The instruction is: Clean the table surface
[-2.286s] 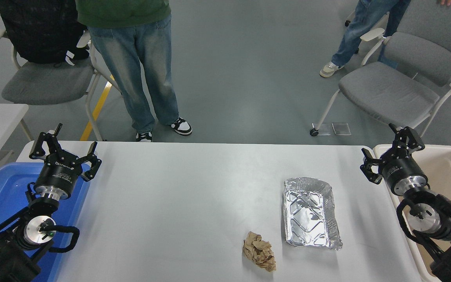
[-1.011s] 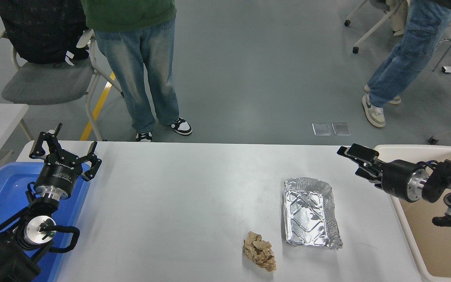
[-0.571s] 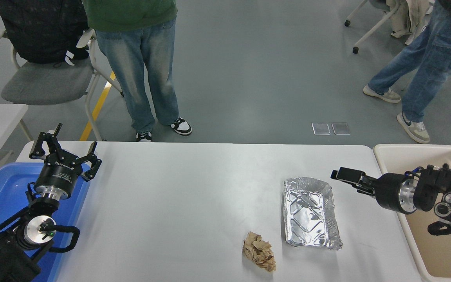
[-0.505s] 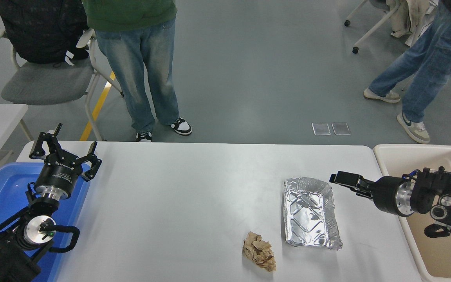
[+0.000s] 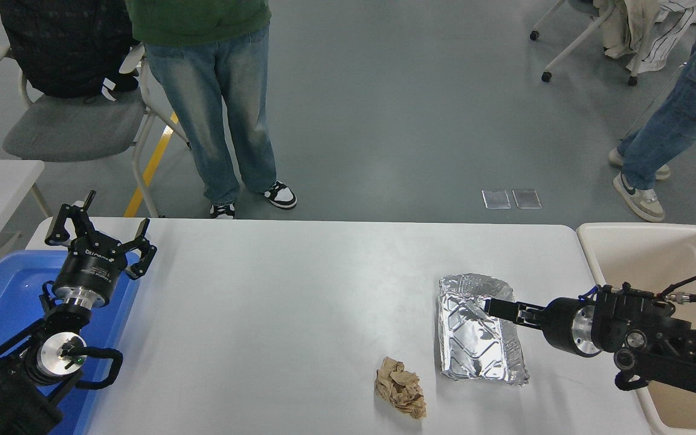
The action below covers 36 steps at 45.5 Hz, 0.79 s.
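Head view has the table surface [image 5: 299, 302] filling the lower half of the shot, a big matte white top with rounded corners, running between a blue bin [image 5: 3, 296] off its left edge and a beige bin [image 5: 644, 248] off its right edge.

The right gripper [image 5: 496, 308] reaches in from the right edge, lying pretty much flat and pointing left. Its tip sits over the right half of a crinkled foil tray [image 5: 475, 338], which lies on the right part of the tabletop, closer to the near edge than the far one. From this angle the fingers show up as one dark block, so I honestly can't tell if they're apart or together, or if they're touching the foil at all.

A crumpled ball of brown paper [image 5: 400, 386] sits near the near edge, just left of the tray's near-left corner and not touching it.

The left gripper [image 5: 106, 232] is parked by the far-left corner, over the edge of the blue bin, fingers spread wide with nothing in them.

A person in jeans [image 5: 215, 109] stands past the far edge, next to a grey chair [image 5: 70, 127].
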### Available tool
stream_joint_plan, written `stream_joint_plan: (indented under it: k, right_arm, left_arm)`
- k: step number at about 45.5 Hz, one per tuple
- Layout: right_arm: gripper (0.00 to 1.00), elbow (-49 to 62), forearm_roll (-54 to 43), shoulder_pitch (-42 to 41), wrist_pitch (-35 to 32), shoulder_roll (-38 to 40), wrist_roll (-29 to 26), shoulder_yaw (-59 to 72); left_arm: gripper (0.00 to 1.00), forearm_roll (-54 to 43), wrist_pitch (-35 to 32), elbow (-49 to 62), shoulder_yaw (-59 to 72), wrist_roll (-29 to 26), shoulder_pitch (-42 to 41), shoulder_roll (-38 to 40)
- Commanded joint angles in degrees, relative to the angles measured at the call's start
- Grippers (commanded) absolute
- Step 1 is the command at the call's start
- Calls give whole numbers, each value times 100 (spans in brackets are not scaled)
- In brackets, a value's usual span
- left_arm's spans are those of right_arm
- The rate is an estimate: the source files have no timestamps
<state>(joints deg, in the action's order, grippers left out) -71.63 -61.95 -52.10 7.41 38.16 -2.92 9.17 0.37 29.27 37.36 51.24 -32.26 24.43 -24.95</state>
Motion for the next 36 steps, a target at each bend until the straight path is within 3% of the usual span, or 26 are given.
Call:
stream_joint_plan:
  k: [1,36]
  right_arm:
    - [99,588,-230,-90,41,-397,195,348]
    - [98,1037,-160,112,76,-678,212,595]
  left_arm:
    - [99,-1,0,0,0,1,0,-2]
    - [99,-1,0,0,0,1,0,7]
